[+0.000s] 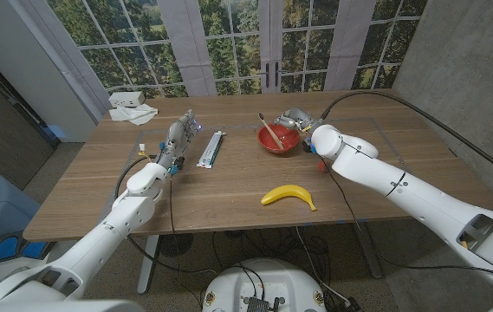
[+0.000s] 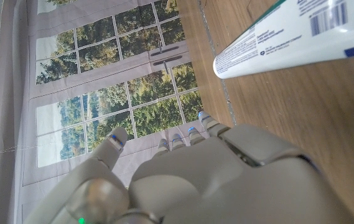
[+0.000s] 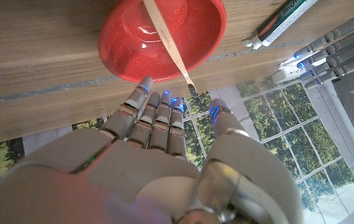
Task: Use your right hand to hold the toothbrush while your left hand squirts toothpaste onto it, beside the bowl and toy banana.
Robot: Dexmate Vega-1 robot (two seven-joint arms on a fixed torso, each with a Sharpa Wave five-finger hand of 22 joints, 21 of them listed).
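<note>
A wooden-handled toothbrush (image 1: 269,130) (image 3: 166,42) lies slanted in the red bowl (image 1: 286,148) (image 3: 122,38) at the table's far middle. My right hand (image 1: 296,120) (image 3: 164,155) hovers by the bowl's far right rim, fingers extended toward it and holding nothing. The white and green toothpaste tube (image 1: 210,149) (image 2: 288,34) (image 3: 282,22) lies on the wood left of the bowl. Just left of the tube is my left hand (image 1: 179,139) (image 2: 183,180), fingers spread and pointing away from me, apart from the tube. A yellow toy banana (image 1: 288,196) lies nearer me, in front of the bowl.
White crumpled tissues (image 1: 132,108) sit at the far left corner. A small white item (image 1: 142,147) lies left of my left hand. A small red object (image 1: 321,165) shows under my right forearm. Windows stand behind the wooden table (image 1: 229,195).
</note>
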